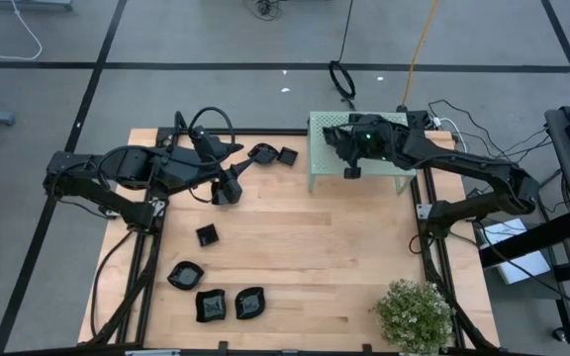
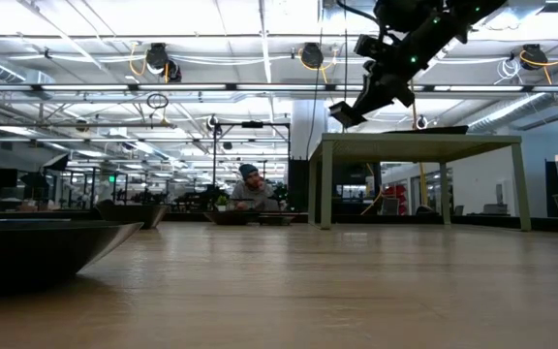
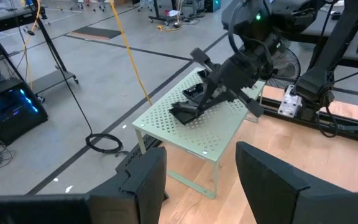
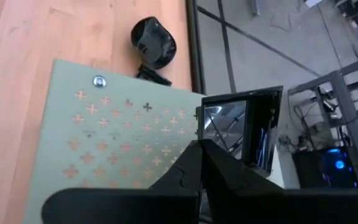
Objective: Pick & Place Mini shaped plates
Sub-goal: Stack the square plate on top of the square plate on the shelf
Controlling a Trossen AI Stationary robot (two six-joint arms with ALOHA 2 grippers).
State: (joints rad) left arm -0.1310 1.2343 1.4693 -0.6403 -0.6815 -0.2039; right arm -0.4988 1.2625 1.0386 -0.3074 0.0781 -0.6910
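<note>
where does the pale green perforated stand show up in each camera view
High view: the pale green perforated stand sits at the table's far edge, right of centre, under the right gripper.
Low view: right of centre, seen side-on on its legs.
Left wrist view: middle of the picture, beyond the left gripper.
Right wrist view: fills the left half.
Shared landmark: the right gripper above its top.
</note>
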